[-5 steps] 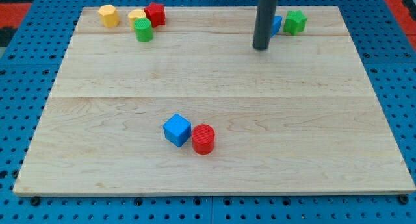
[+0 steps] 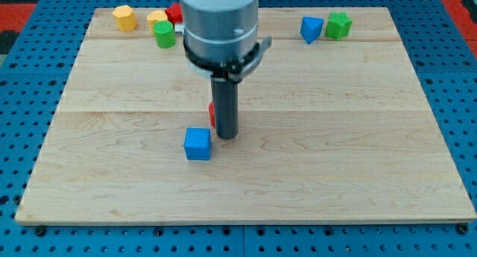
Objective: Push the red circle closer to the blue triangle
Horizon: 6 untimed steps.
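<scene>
While the rod hides most of it: the red circle shows only as a sliver near the desk centre.
My tip: touching that sliver's right side — blue cube just left.
Blue triangle: top edge, towards the right corner — well apart.
Pincer: none shows; state cannot be told.

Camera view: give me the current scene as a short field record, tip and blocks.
tip: my tip down on the board, near the centre
red circle: mostly hidden behind the rod, only a red sliver shows at the rod's left
blue cube: left of and just below my tip, apart from it
blue triangle: view's top right, beside the green block
top-left cluster: yellow block, second yellow block, green cylinder, red block partly hidden by the arm
</scene>
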Each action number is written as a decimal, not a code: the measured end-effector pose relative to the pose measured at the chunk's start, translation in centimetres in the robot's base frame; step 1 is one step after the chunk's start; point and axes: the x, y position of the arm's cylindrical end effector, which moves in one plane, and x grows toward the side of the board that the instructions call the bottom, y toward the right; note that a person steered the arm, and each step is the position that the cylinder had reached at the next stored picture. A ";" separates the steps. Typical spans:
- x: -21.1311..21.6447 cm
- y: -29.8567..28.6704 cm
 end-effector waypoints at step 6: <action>-13.7 8.5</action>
